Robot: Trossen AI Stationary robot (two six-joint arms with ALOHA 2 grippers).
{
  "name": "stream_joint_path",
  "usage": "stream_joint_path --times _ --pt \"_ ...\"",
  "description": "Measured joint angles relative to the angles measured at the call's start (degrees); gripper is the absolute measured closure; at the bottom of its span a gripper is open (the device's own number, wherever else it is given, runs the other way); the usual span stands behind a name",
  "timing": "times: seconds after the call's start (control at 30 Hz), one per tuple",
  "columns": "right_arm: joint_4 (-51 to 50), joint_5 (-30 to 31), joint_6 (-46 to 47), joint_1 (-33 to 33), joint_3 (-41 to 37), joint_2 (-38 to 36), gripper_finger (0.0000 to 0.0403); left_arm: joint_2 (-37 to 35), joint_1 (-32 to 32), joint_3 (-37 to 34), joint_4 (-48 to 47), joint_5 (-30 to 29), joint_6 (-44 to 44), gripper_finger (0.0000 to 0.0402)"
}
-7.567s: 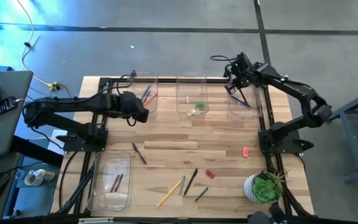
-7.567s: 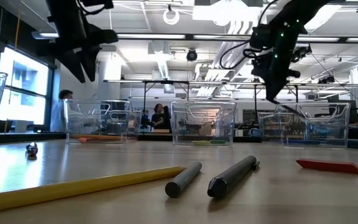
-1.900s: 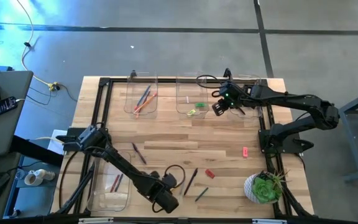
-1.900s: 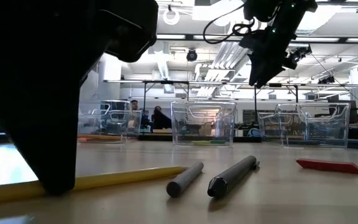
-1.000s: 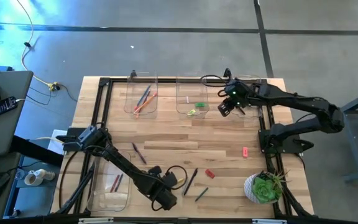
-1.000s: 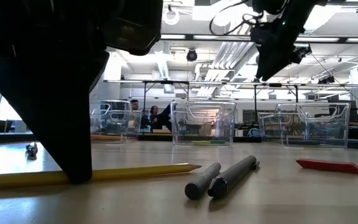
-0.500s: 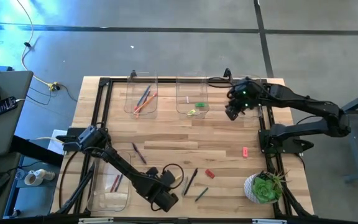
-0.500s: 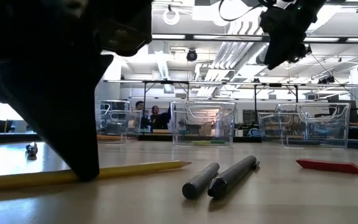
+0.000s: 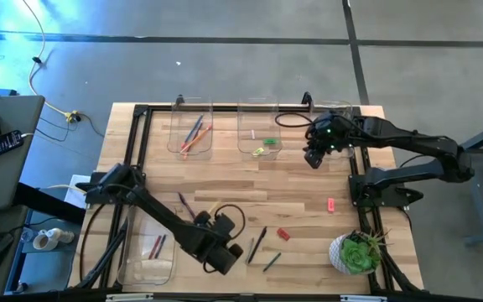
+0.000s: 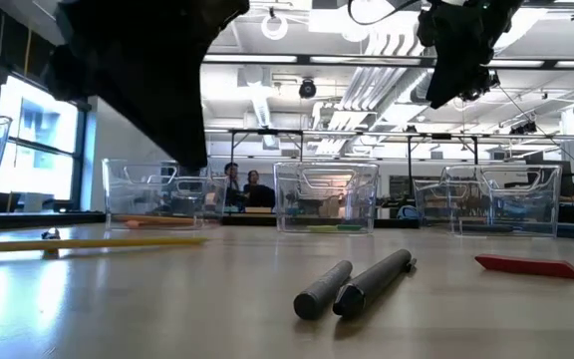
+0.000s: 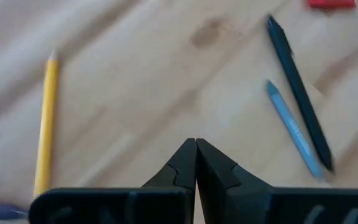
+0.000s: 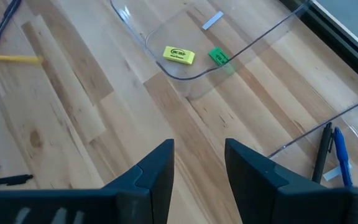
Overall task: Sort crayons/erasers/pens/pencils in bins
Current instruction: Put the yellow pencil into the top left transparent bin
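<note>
My left gripper (image 9: pixel 221 252) (image 11: pixel 196 152) hangs shut and empty above the near middle of the table. A yellow pencil (image 11: pixel 45 134) (image 10: pixel 93 241) lies flat on the wood apart from it, next to a purple pen (image 9: pixel 187 205). A dark pen (image 11: pixel 298 93), a light blue stick (image 11: pixel 294 132) and a red eraser (image 9: pixel 283 234) lie on the table nearby. My right gripper (image 9: pixel 313 155) (image 12: pixel 197 162) hovers open over bare wood between the middle bin (image 12: pixel 253 46), which holds a yellow eraser (image 12: pixel 178 55) and a green one (image 12: pixel 218 56), and the far right bin (image 9: pixel 334 134).
A far left bin (image 9: pixel 193 130) holds pencils and pens; a near left bin (image 9: pixel 151 243) holds crayons. A pink eraser (image 9: pixel 331 204) lies at the right, and a potted plant (image 9: pixel 357 252) stands at the near right corner. Two grey sticks (image 10: pixel 352 286) lie close to the low camera.
My left gripper has come down and moved from the far left toward the near middle, closing. The yellow pencil has slid from the near edge toward the far left and turned; it now lies beside the purple pen. My right gripper has risen and moved toward the near side.
</note>
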Motion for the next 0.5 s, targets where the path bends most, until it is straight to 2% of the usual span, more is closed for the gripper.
stream_joint_path --times 0.3,0.5 --pt "0.0 0.0 0.1 0.4 0.0 0.0 0.0269 -6.6 2.8 0.1 -11.7 -1.5 2.5 0.0401" --pt "0.0 0.1 0.0 0.4 0.0 0.0 0.0269 -10.8 6.9 0.1 -18.8 1.8 1.7 0.0399"
